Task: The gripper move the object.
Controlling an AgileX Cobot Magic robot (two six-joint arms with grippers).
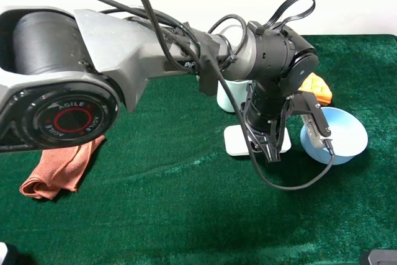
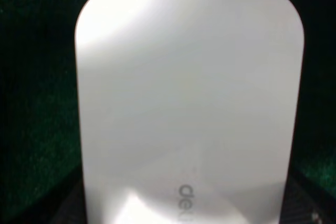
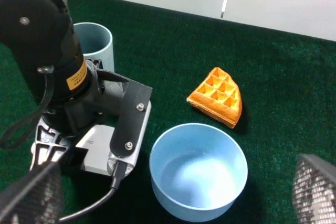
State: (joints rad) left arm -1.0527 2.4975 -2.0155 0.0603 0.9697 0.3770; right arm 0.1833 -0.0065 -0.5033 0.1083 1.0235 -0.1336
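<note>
- The green counter [image 1: 155, 215] carries everything; the task's things sit close together on its right half, so the reach is short.
- The left arm [image 1: 124, 72] stretches across the middle and bends down at the wrist, placing its tool straight over the target.
- The light-blue bowl [image 1: 344, 131] stands just beside the box, leaving little room on that side.
- The object [image 2: 189, 103], a flat white box, lies flat on the counter between the bowl and the light-blue cup [image 3: 97, 40].
- The gripper [image 3: 86, 153] sits low over the box, its fingers spread to either side of it; contact I cannot tell.
- The right gripper [image 3: 176, 182] hangs back, fingers wide apart, holding nothing.
- The waffle piece [image 3: 218, 95] lies apart, beyond the bowl.
</note>
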